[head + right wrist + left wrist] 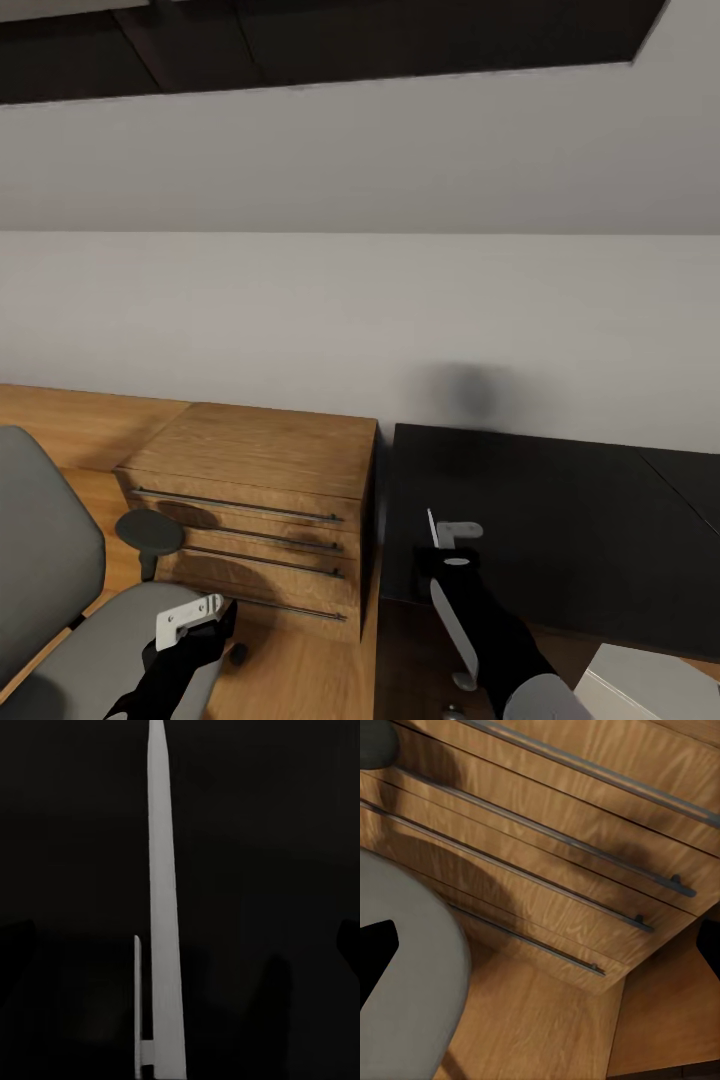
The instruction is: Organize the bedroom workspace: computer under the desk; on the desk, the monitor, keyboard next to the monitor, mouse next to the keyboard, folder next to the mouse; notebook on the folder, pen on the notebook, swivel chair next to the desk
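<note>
The right gripper [445, 535] holds the thin pale stiff pen [161, 907] by its clip end above the glossy black desk [560, 520]; it seems light and slippery.

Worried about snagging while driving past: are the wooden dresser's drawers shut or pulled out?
Shut: the dresser drawer fronts sit flush with one another, bar handles aligned.

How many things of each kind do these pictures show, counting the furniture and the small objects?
swivel chair: 1
wooden dresser: 1
desk: 1
pen: 1
computer: 1
Total: 5
</note>
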Controlling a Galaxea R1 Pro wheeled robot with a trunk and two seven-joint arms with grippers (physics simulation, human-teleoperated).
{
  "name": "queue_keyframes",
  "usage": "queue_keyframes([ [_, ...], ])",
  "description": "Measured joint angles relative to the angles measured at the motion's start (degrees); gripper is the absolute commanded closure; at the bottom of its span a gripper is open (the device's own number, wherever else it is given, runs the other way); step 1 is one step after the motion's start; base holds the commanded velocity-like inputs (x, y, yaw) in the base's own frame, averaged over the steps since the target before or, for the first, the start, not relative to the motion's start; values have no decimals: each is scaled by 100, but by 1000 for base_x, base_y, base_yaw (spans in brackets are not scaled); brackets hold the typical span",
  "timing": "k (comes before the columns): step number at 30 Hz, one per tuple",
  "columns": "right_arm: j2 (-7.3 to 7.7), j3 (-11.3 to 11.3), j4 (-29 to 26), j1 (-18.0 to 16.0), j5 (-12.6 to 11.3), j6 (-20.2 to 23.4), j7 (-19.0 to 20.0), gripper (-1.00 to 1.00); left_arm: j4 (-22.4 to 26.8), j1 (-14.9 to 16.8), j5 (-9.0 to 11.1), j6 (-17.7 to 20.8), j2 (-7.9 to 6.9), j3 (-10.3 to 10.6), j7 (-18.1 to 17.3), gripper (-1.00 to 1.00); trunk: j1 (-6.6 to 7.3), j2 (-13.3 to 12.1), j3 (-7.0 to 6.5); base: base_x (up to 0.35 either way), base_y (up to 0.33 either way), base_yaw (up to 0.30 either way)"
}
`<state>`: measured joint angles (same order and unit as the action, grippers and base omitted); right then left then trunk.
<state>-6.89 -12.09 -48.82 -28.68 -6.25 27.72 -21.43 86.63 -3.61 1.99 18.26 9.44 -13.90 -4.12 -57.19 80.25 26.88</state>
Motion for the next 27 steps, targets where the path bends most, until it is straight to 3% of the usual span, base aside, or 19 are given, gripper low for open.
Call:
queue_keyframes([
  [10,6,-2,342,-212,-18,-14,1,-100,0,0,0,-7,4,0,-9,-100,1,1,-1,0,0,0],
  [27,0,-1,356,-223,2,-7,-8,-100,-2,0,0,-7,2,0,-9,-100,1,1,-1,0,0,0],
])
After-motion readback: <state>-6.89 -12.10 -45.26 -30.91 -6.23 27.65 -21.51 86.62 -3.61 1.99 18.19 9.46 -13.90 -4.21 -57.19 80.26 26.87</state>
